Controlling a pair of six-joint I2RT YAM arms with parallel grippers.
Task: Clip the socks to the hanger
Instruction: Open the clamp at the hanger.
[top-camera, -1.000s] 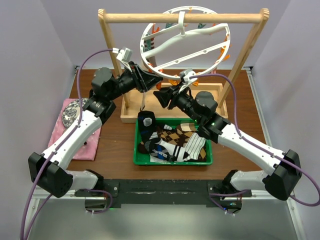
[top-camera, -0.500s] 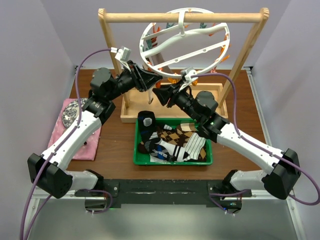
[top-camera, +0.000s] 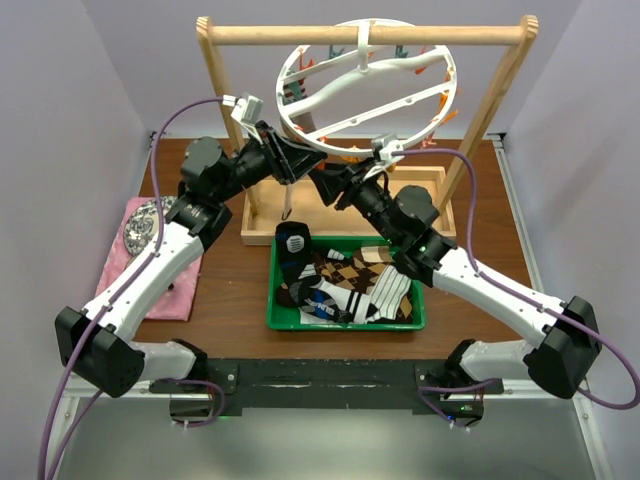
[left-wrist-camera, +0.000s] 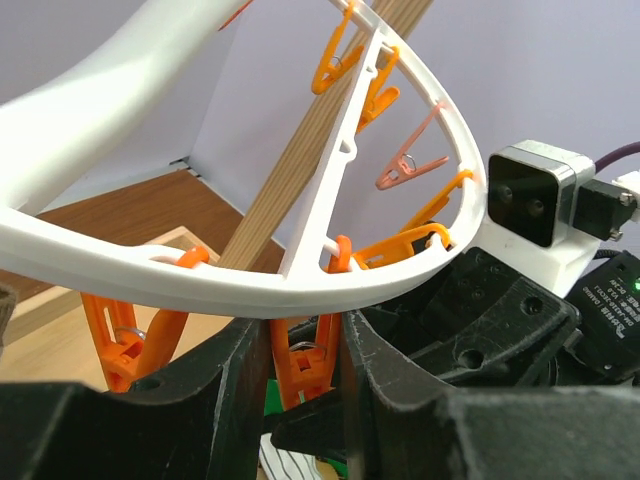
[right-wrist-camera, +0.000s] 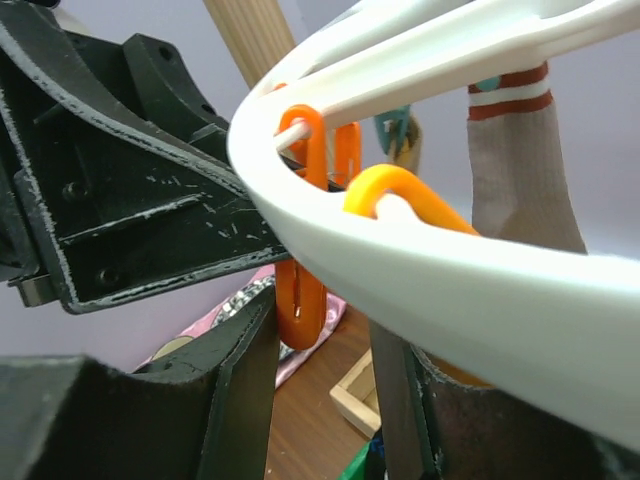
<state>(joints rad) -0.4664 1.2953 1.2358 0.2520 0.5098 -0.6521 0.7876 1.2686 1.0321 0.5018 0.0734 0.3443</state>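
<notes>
The white ring hanger (top-camera: 365, 68) hangs by its hook from the wooden bar, with orange and teal pegs along its rim. My left gripper (top-camera: 303, 163) is at the ring's lower left rim. In the left wrist view it (left-wrist-camera: 305, 345) is shut on an orange peg (left-wrist-camera: 305, 360) under the rim (left-wrist-camera: 200, 290). My right gripper (top-camera: 322, 180) faces it from the right. Its jaws (right-wrist-camera: 320, 330) are open, with an orange peg (right-wrist-camera: 300, 300) between them, nearer the left finger. A beige sock (right-wrist-camera: 520, 170) hangs from the hanger. Several socks (top-camera: 345, 285) lie in the green tray.
The green tray (top-camera: 345, 322) sits at the front centre. The wooden frame (top-camera: 260, 35) stands on a wooden base (top-camera: 260, 235) behind it. A pink cloth (top-camera: 150, 255) lies at the left. The two grippers are almost touching under the ring.
My right gripper has risen a little at the hanger's lower rim, close to the left gripper. The left gripper has barely moved.
</notes>
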